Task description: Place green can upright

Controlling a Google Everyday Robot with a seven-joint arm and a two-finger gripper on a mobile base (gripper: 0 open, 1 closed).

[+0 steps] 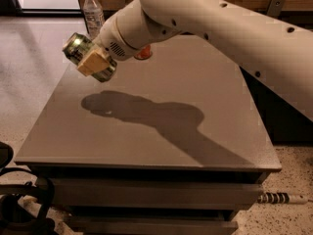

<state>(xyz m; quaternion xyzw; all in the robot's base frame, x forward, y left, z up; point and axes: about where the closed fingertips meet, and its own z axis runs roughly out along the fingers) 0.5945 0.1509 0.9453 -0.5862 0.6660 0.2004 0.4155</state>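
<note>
The green can [78, 49] is held in the air above the left part of the grey table [146, 131]. It lies tilted, its shiny end facing up and to the left. My gripper [93, 60] is shut on the green can, one tan pad [92, 61] across its side. The white arm reaches in from the upper right. Its shadow falls on the table below.
A red can [143, 53] stands at the table's far side, mostly hidden behind the arm. A clear water bottle [93, 14] stands at the far left corner. Black cables lie on the floor at the lower left [19, 199].
</note>
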